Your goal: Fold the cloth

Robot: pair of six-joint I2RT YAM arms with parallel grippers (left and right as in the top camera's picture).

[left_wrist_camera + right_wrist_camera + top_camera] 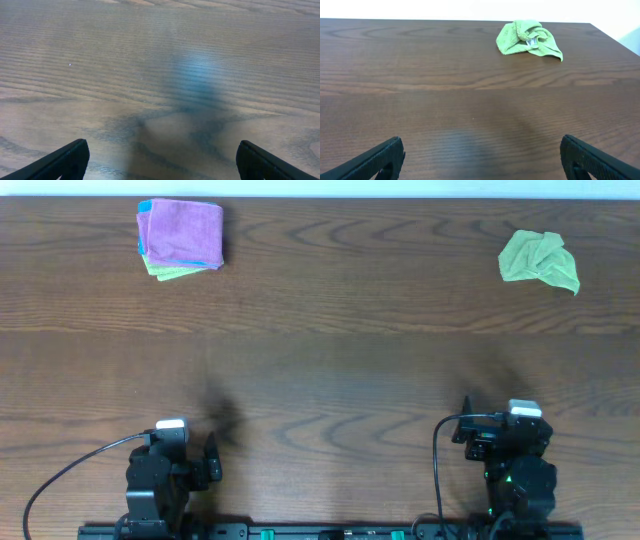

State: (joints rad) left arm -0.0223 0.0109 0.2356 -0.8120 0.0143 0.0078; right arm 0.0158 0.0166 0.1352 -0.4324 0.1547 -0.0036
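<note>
A crumpled green cloth [539, 259] lies at the far right of the table; it also shows in the right wrist view [528, 39], far ahead of the fingers. My right gripper [482, 157] is open and empty over bare wood near the front edge [500, 442]. My left gripper [162, 160] is open and empty over bare wood at the front left [190, 455]. Both grippers are far from the cloth.
A stack of folded cloths [181, 236], purple on top with green and blue beneath, sits at the far left. The dark wooden table [330, 360] stretches between the arms and the cloths. Cables run from both wrists.
</note>
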